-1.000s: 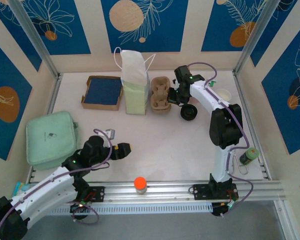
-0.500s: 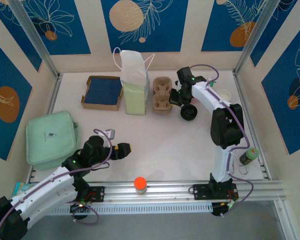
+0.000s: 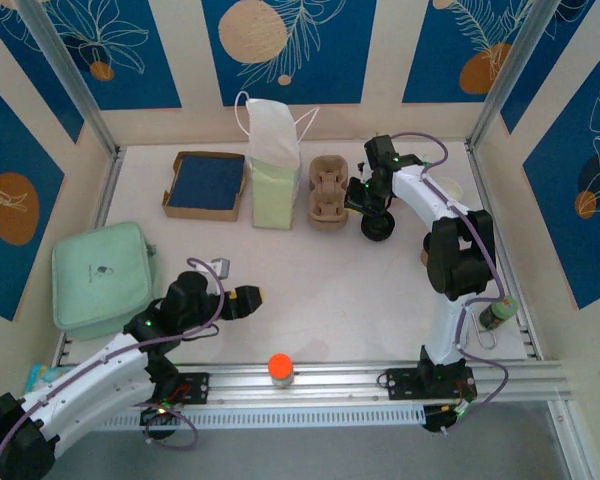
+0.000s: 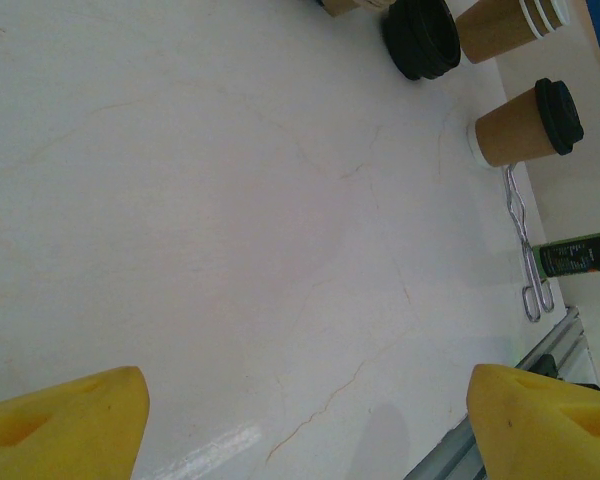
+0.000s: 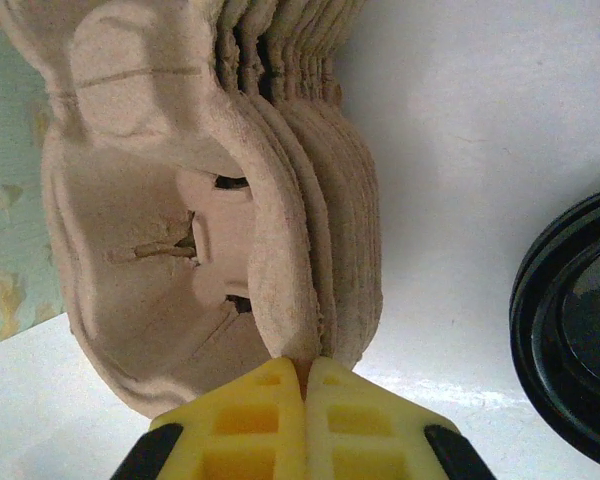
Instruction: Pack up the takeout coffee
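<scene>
Right gripper (image 5: 306, 368), seemingly tight on carrier (image 5: 150, 190)

carrier stack (image 3: 327, 195): brown pulp cup carriers, nested tight, sitting just right of the bag, and the right gripper (image 5: 305, 370) pinches a rim at the near end.
paper bag (image 3: 273, 170): pale green, white top and handles, upright at the back.
lids (image 4: 421, 37): black, stacked, just right of the carriers.
lidded cup (image 4: 520, 125): brown paper, black lid on, standing.
cup stack (image 4: 500, 25): nested brown cups, white rims, beside the lids.
</scene>
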`<state>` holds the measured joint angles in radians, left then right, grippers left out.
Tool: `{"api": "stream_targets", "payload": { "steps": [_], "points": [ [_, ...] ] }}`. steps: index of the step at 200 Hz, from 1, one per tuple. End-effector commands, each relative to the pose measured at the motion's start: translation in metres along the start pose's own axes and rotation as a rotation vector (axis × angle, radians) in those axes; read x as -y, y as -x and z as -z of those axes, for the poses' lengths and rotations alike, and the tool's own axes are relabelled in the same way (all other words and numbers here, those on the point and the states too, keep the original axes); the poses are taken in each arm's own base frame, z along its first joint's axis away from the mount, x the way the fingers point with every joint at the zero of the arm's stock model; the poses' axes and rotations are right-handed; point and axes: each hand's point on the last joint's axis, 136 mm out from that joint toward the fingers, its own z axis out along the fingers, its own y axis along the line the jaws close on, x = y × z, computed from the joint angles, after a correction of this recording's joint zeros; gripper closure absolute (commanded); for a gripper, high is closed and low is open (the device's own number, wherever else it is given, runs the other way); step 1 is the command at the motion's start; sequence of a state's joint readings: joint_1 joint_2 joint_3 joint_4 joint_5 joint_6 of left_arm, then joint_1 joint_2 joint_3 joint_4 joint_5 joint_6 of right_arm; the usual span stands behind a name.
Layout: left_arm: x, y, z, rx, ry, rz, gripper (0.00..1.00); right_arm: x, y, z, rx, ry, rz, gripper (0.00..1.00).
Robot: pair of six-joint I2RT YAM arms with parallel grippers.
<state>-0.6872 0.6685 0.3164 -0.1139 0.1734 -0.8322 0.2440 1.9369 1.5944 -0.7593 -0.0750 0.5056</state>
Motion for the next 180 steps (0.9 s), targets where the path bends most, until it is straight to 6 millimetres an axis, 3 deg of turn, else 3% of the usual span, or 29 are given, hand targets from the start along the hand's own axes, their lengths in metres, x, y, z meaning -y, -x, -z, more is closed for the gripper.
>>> {"api": "stream_targets", "payload": {
  "steps": [1,180],
  "points": [
    [-0.0016,0.0055,0.0017,0.024,0.007,0.008,0.17,-0.0081,-0.0045,0.0158,-0.002,0.055,-0.017,0.97],
    [-0.0027,0.0044,0.0019,0.022,0.008,0.008,0.17,-0.0026,-0.0117,0.0111,-0.043,0.083,-0.041,0.91]
  ]
}}
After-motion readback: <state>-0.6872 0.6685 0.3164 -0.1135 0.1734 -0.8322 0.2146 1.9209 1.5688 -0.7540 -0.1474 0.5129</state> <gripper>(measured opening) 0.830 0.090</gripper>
